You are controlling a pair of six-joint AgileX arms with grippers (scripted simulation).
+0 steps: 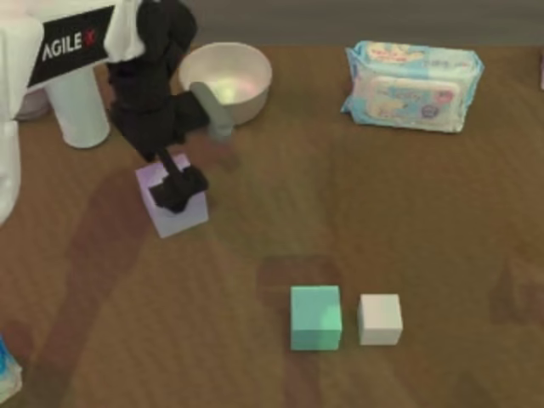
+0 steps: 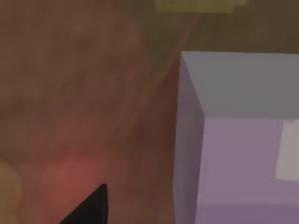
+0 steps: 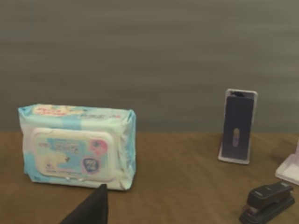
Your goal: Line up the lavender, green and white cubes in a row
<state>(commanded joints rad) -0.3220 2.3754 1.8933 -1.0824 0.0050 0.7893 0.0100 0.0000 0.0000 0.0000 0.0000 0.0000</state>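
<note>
Left tool (image 1: pixel 178 189) over lavender cube (image 1: pixel 189 214), far from green cube (image 1: pixel 315 317).

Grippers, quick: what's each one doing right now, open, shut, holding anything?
Left tool: over the lavender cube, fingers still above it; grip cannot be told.
Right tool: absent from the top view; only a dark fingertip shows in its wrist view, state cannot be told.
</note>
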